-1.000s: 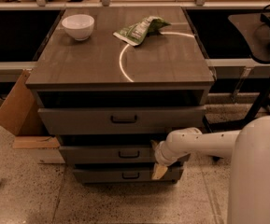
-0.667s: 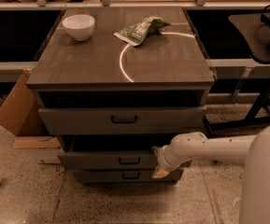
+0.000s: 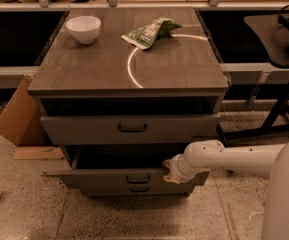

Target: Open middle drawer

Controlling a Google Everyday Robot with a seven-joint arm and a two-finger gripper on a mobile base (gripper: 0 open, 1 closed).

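Camera view is showing the gripper [image 3: 173,171] sitting low at the right front of the grey cabinet [image 3: 134,69], at the end of a white arm [image 3: 234,160] reaching in from the right. The claw is lying against the top edge of the middle drawer [image 3: 104,178], near the right end of its front. It is narrow and still closing on that edge.

The middle drawer is standing forward of the fronts above and below it, with a dark opening showing behind its front. Its small dark handle [image 3: 138,178] is sitting just left of the claw and slightly lower. The lowest drawer [image 3: 109,190] is lying directly beneath. The top drawer [image 3: 84,130] is sitting above the claw and to its left.

Well above the claw, on the cabinet top, a white bowl [image 3: 83,28] is standing far left and a green packet [image 3: 150,32] is lying nearer centre. A cardboard box [image 3: 16,111] is leaning far to the claw's left.
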